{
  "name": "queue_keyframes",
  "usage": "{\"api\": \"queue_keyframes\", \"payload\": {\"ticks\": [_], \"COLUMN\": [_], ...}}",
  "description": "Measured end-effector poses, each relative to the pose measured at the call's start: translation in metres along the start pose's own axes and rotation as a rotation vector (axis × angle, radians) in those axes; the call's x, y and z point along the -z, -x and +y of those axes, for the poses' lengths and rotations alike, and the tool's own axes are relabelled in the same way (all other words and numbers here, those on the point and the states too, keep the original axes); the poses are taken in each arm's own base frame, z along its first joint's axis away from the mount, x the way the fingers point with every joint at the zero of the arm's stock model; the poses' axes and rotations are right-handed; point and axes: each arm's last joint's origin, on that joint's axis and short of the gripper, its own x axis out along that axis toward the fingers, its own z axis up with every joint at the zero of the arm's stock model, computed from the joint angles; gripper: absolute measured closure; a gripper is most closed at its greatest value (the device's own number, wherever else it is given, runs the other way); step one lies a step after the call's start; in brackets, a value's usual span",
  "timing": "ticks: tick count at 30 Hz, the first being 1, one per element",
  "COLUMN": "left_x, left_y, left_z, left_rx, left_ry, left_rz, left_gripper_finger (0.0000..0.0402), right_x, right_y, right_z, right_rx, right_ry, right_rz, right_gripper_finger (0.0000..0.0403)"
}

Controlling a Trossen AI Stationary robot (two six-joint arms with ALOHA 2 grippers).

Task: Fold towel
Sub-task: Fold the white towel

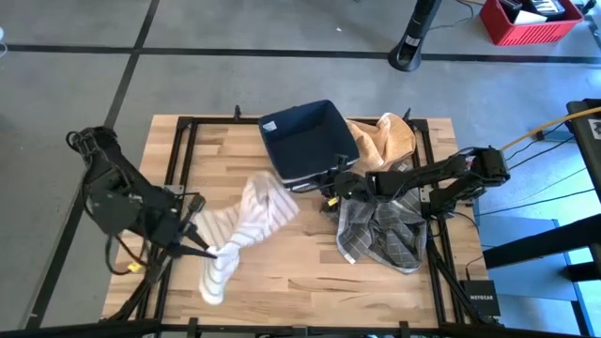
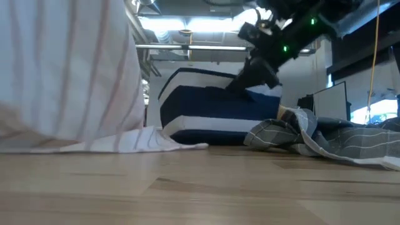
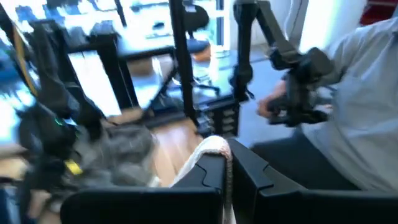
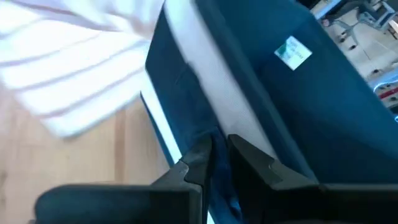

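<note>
The white towel with thin stripes (image 1: 258, 216) hangs from my raised left gripper down to the table, and its far end reaches up beside the navy fabric bin (image 1: 305, 141). My left gripper (image 1: 208, 251) is shut on the towel near the table's left front. In the low view the towel (image 2: 69, 75) rises tall at the left, with its lower edge on the wood. My right gripper (image 1: 329, 194) reaches in from the right to the bin's near corner and is slightly open there. The bin (image 2: 212, 112) stands on the table. My left gripper pinches a bunched fold of the towel (image 3: 214, 146) between its two fingers, coming in high from the table's left. The towel's narrow middle is raised at the fingers; its far end (image 1: 272, 197) rests on the table and its near end hangs in the air. My right gripper pinches navy fabric on the bin's outer side, below the rim (image 4: 219, 134), slanting down from the right. The fabric shows in the narrow gap between the fingers. The bin's base stays on the table.
A grey plaid cloth (image 1: 385, 235) lies crumpled under my right arm, and a tan cloth (image 1: 385, 139) sits to the right of the bin. Bare wood shows along the near edge (image 1: 300, 291). Beyond the table a person in a grey sleeve (image 3: 367, 93) stands by other equipment.
</note>
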Motion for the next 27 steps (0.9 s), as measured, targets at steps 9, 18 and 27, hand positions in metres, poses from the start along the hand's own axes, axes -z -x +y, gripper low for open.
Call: {"api": "queue_keyframes", "payload": {"ticks": [9, 18, 27], "left_x": [0.012, 0.072, 0.143], "left_y": [-0.013, -0.081, -0.193], "left_z": [0.012, 0.017, 0.028], "left_rx": [-0.245, -0.355, -0.204], "left_ry": [-0.002, 0.08, 0.135], "left_rz": [0.099, 0.266, 0.314], "left_gripper_finger": [0.04, 0.04, 0.04], "right_x": [-0.052, -0.054, -0.03], "right_y": [0.047, 0.063, 0.089], "right_z": [0.017, 0.045, 0.073], "right_rx": [-0.183, -0.449, -0.44], "right_ry": [-0.071, -0.12, -0.126], "right_rz": [-0.018, -0.022, 0.232], "right_gripper_finger": [0.0333, 0.023, 0.021]}}
